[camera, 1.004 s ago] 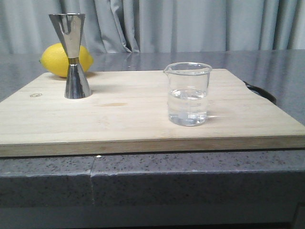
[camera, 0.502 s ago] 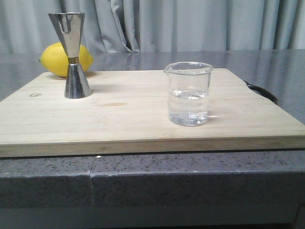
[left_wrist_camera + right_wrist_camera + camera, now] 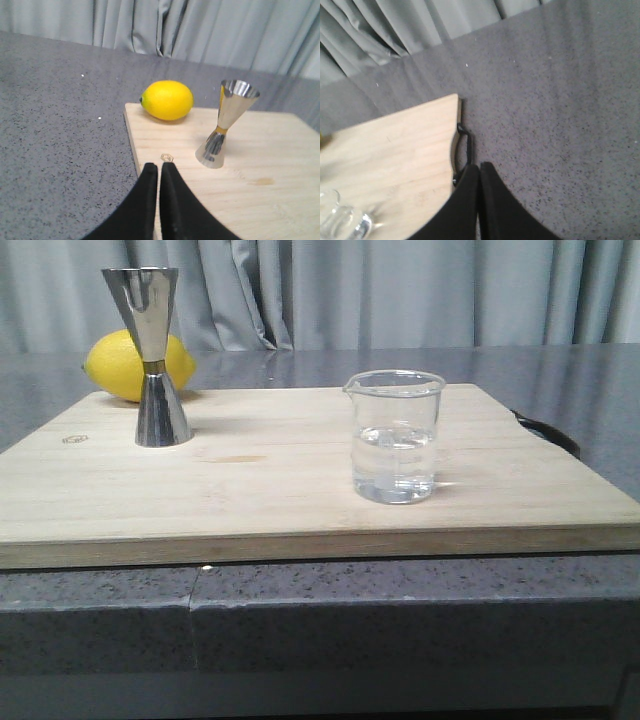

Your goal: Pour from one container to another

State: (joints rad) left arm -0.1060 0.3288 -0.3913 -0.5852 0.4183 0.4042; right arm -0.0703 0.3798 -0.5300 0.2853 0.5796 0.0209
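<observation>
Nothing has moved since the earlier front frames: the beaker [image 3: 394, 437], the jigger [image 3: 153, 357] and the lemon [image 3: 137, 365] stand just where they stood, and neither arm shows in the front view.

The beaker stands upright on the wooden board [image 3: 270, 480], partly filled with clear liquid, its lip turned toward the jigger's side. The jigger stands upright near the board's far left corner, well apart from the beaker, with the lemon just behind it at the board's far edge. The board lies on the grey speckled table [image 3: 400, 610], a grey curtain [image 3: 400, 290] behind it.

In the left wrist view the left jaws [image 3: 158, 172] are pressed together, the two black fingers touching along their length and gripping nothing. They hang over the board's left edge [image 3: 280, 170]; the jigger [image 3: 226, 123] stands ahead of the jaws and off to one side, the lemon [image 3: 167, 100] farther ahead, and a small stamped mark [image 3: 166, 157] lies just in front of the fingertips.

In the right wrist view the right jaws [image 3: 479, 172] are likewise closed with nothing between them. They hang over the table just beside the board's right edge [image 3: 395, 150], where a dark handle [image 3: 462, 150] runs along that edge right ahead of the tips. The beaker [image 3: 340, 222] shows only in part, blurred, off to the side of the jaws.
</observation>
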